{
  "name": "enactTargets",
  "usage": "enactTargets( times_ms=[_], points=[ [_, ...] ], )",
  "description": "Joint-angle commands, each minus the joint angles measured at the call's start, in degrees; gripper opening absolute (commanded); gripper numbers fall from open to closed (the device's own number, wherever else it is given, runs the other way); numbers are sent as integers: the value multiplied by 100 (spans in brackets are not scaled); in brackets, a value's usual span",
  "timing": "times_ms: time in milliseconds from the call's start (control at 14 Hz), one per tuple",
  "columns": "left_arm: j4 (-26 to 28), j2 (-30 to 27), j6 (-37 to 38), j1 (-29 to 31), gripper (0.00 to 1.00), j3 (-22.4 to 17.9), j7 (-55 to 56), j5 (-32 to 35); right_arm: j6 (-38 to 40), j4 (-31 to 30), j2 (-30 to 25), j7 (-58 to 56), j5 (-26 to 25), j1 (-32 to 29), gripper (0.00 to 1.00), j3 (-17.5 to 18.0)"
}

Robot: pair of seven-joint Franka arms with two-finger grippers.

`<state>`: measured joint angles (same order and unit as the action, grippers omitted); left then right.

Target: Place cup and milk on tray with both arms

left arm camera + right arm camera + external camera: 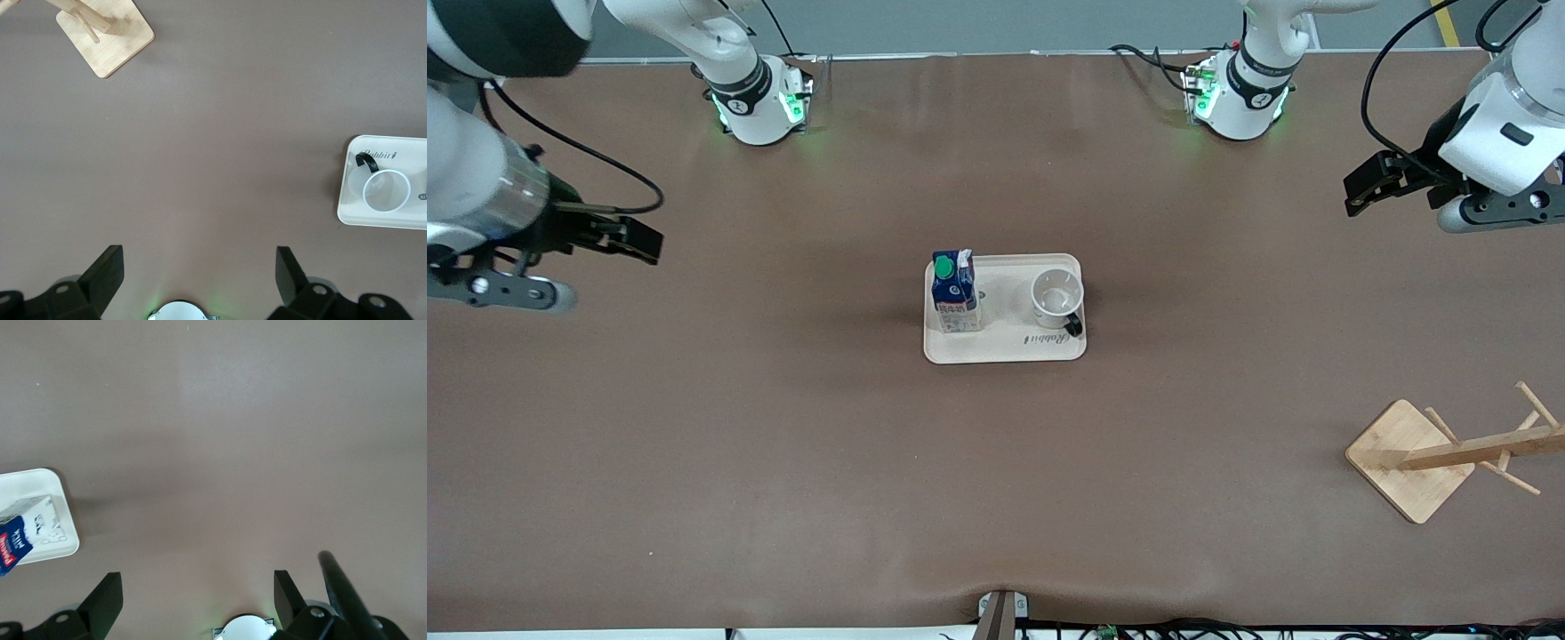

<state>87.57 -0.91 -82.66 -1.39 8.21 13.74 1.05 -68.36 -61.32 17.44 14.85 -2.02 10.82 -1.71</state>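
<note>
At the left edge of the frame the right gripper [640,242] hangs over bare table with its fingers wide and empty. In the centre the milk [954,292] and the cup [1057,298] both stand upright on the tray [1005,349], so the task looks finished. At the upper right the left gripper [1371,184] is also wide and empty; I think the only risk is an arm sweeping back and tipping the tall carton.
</note>
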Motion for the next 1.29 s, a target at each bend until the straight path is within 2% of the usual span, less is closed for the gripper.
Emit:
enactTargets(
  times_ms=[0, 214, 429, 500, 857, 1000, 1214],
  points=[
    [-47, -58, 92, 51, 100, 40, 15, -61, -123, -370, -265, -490, 237, -369, 100, 75],
    [-39, -49, 92, 51, 100, 40, 6, -61, -878, -1511, -968, -1018, 202, -606, 100, 66],
    [-47, -23, 92, 42, 100, 40, 15, -61, -1730, -2987, -1925, -1325, 202, -835, 100, 66],
    [-47, -14, 92, 34, 100, 40, 15, -61, -1768, -3157, -2050, -1388, 202, -844, 100, 66],
    [-47, -23, 92, 51, 100, 40, 15, -69, -1804, -2711, -1876, -1729, 71, -880, 100, 66],
    [-12, -58, 92, 60, 100, 40, -72, -69, -1803, -2719, -1867, -2177, 87, -1063, 100, 57],
    [-4, -58, 101, 69, 100, 31, -81, -78, -1812, -2719, -1867, -2136, 114, -1056, 100, 66]
  ],
)
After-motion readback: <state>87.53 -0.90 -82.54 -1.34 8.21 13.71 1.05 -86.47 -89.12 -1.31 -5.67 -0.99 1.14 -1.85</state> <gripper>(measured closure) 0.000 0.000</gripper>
